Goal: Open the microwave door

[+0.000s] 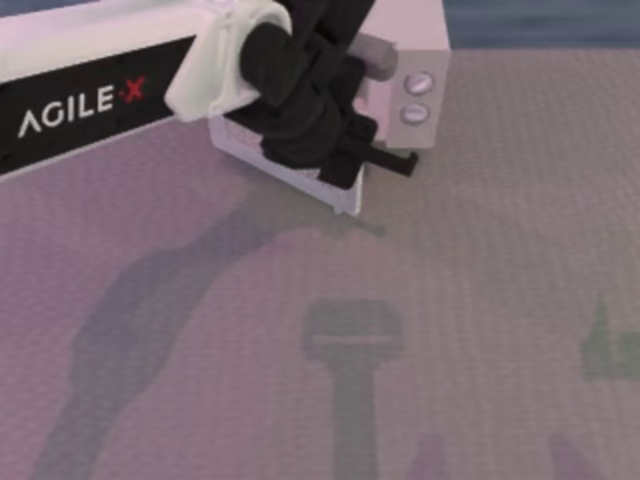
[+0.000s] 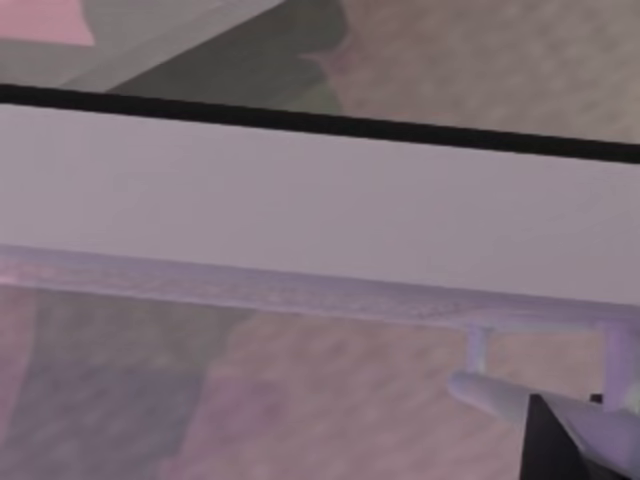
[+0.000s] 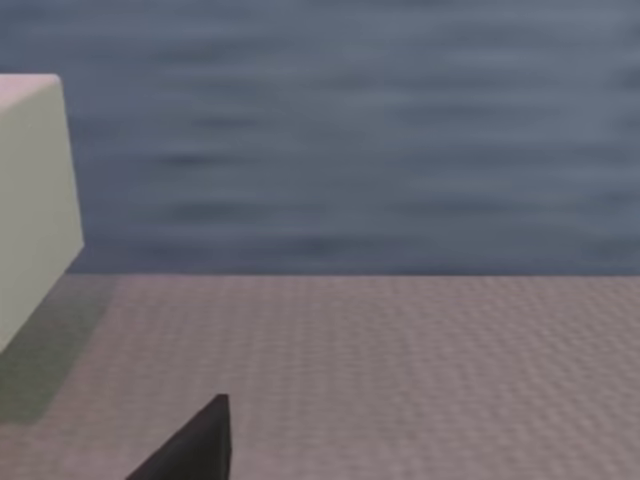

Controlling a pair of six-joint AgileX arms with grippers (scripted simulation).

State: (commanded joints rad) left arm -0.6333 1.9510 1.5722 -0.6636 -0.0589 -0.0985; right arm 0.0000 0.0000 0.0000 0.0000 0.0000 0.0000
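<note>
The white microwave stands at the back of the table, its two round grey knobs facing the front. The microwave door is swung partly outward toward the front left. My left arm reaches over it, and my left gripper sits at the door's free edge, shut on the slim handle. In the left wrist view the door's white edge runs across, with the handle against a dark finger. My right gripper is parked off to the right, with the microwave's side at the left edge of its view.
The speckled table stretches to the front and right of the microwave. A dark blue backdrop lies beyond the table's back edge. Arm shadows fall across the table's front half.
</note>
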